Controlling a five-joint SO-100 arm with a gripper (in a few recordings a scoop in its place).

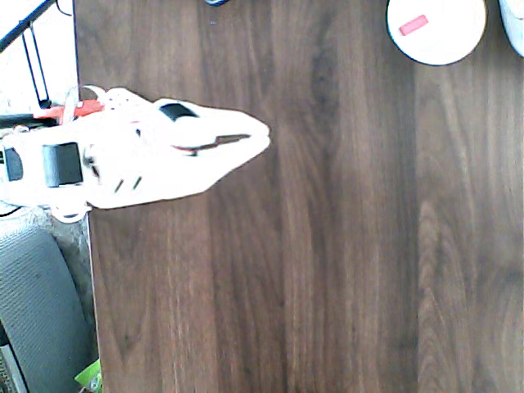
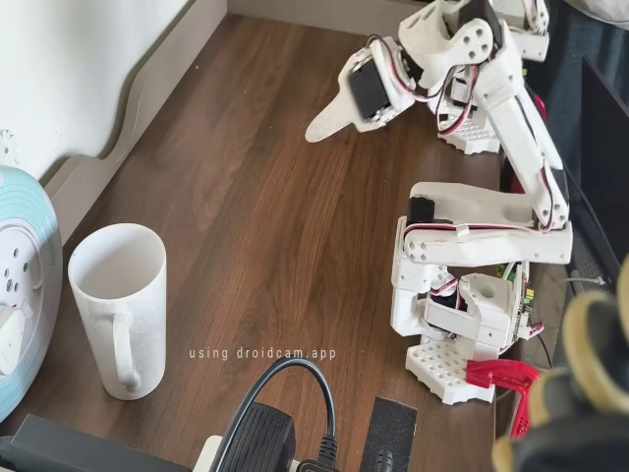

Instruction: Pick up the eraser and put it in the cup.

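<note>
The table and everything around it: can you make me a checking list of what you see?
Surface: dark wooden table, bare in the middle.
Job's things: red-pink eraser lies inside the white cup in the overhead view; cup upright, handle toward the camera in the fixed view.
Clutter: blue-and-white round thing left of the cup.
Grippers: white gripper looks shut, holds nothing, far from the cup.
Cables: black cable at the fixed view's bottom edge; thin wires on the arm.
Surroundings: white wall behind the table.
</note>
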